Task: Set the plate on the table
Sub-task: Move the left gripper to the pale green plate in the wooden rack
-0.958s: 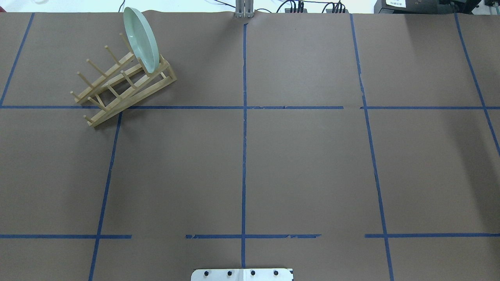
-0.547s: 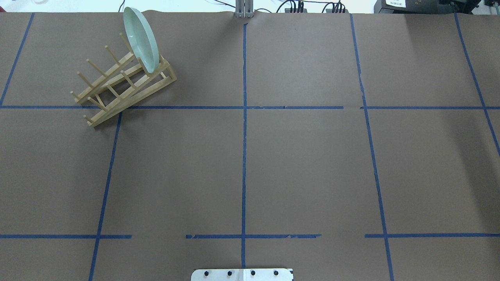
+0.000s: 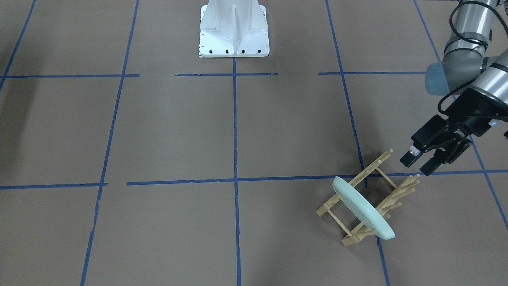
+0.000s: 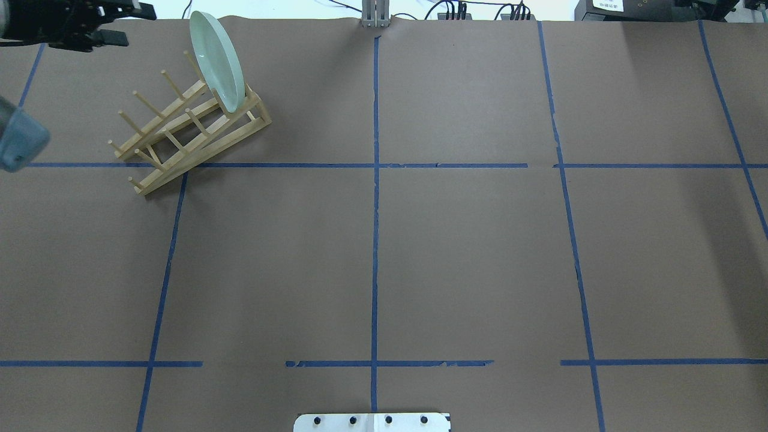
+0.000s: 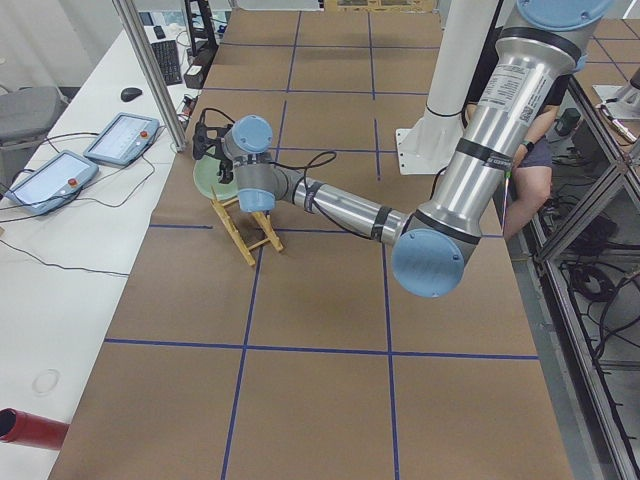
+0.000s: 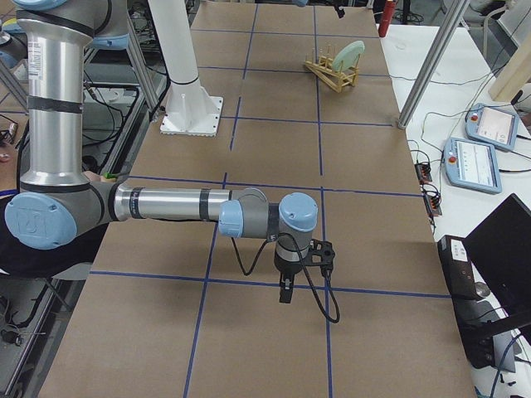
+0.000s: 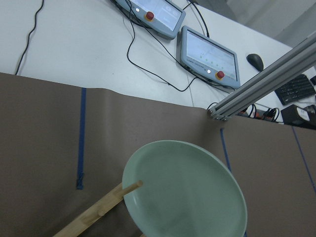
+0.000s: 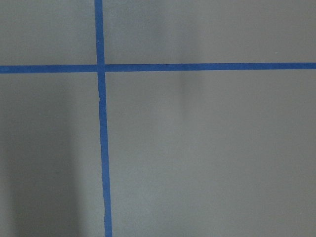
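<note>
Mint-green plate (image 4: 217,60) on edge in wooden peg rack's (image 4: 198,135) end slot on table (image 4: 468,252); left gripper (image 3: 416,166) beside rack, jaws apart; right gripper (image 6: 286,292) over bare table, jaws apart too.

a white desk (image 5: 80,230) runs along the far side of the paper-covered bench (image 5: 320,300) — on it lie two touchscreen pendants (image 5: 122,138) with red buttons, a black mouse (image 5: 131,94) and a keyboard (image 5: 168,60). a slanted aluminium post (image 5: 150,75) rises at the bench's edge. beyond the desk sits what may be a grey chair (image 5: 25,110). the light is even and soft — shadows stay faint.
</note>
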You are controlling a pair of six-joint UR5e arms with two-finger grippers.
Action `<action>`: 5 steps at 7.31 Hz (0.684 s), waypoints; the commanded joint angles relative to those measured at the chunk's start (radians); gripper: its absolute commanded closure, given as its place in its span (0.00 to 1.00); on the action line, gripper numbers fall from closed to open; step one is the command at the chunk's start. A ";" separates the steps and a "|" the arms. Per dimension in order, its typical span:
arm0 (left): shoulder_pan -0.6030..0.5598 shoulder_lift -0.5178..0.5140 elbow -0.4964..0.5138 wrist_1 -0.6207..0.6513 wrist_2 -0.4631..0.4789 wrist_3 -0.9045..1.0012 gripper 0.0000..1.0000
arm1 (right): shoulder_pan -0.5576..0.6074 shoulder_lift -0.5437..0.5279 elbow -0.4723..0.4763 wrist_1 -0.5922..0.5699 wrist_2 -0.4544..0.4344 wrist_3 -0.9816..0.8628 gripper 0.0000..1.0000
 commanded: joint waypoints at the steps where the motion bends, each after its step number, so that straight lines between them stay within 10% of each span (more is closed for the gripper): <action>1: 0.108 -0.100 0.099 -0.022 0.171 -0.230 0.00 | 0.000 0.000 0.000 0.000 -0.001 -0.001 0.00; 5: 0.108 -0.165 0.217 -0.016 0.173 -0.225 0.14 | 0.000 0.000 0.000 0.000 0.001 -0.001 0.00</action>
